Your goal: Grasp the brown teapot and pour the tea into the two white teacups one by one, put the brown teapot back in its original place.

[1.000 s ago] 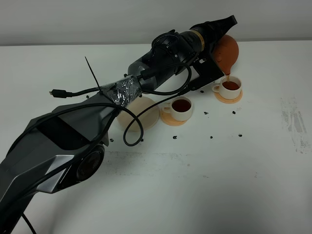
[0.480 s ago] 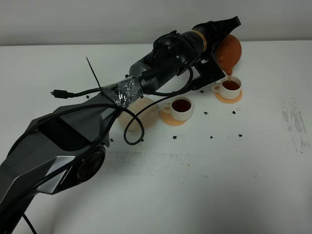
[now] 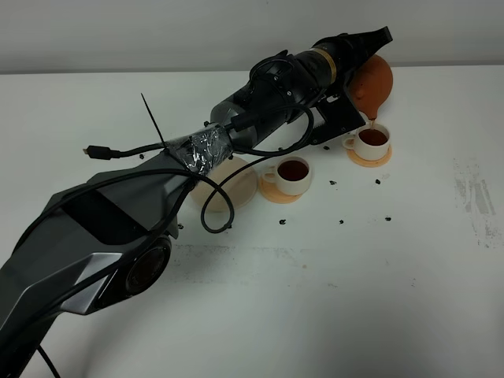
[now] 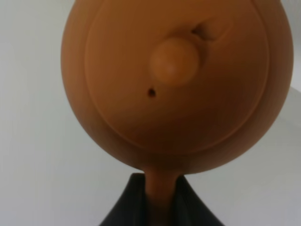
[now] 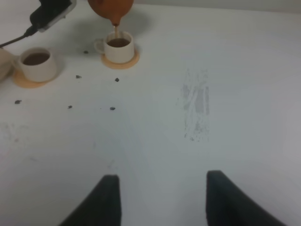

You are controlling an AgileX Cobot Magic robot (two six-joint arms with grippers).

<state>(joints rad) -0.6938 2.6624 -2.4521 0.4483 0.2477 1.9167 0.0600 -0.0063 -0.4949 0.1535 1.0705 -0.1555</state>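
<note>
The brown teapot [image 3: 373, 82] hangs tilted, spout down, over the right-hand white teacup [image 3: 371, 141], and a thin stream of tea runs into it. My left gripper [image 3: 364, 49] is shut on the teapot's handle; in the left wrist view the lid and knob [image 4: 173, 63] fill the frame, with the handle [image 4: 160, 197] between the dark fingers. The other white teacup [image 3: 293, 174] holds tea on its orange coaster [image 3: 276, 194]. The beige saucer [image 3: 240, 186] lies partly under my left arm. My right gripper [image 5: 162, 200] hovers open over bare table, well short of the teapot [image 5: 110, 7] and the cups [image 5: 118, 46].
Small dark specks [image 3: 342, 221] are scattered on the white table in front of the cups. A grey scuffed patch [image 3: 476, 197] marks the table at the right. A loose black cable [image 3: 98, 150] and a cable tie stick out of my left arm.
My left arm has crept slightly right and up with the teapot. The pouring into the right-hand cup goes on. The right gripper has not moved.
</note>
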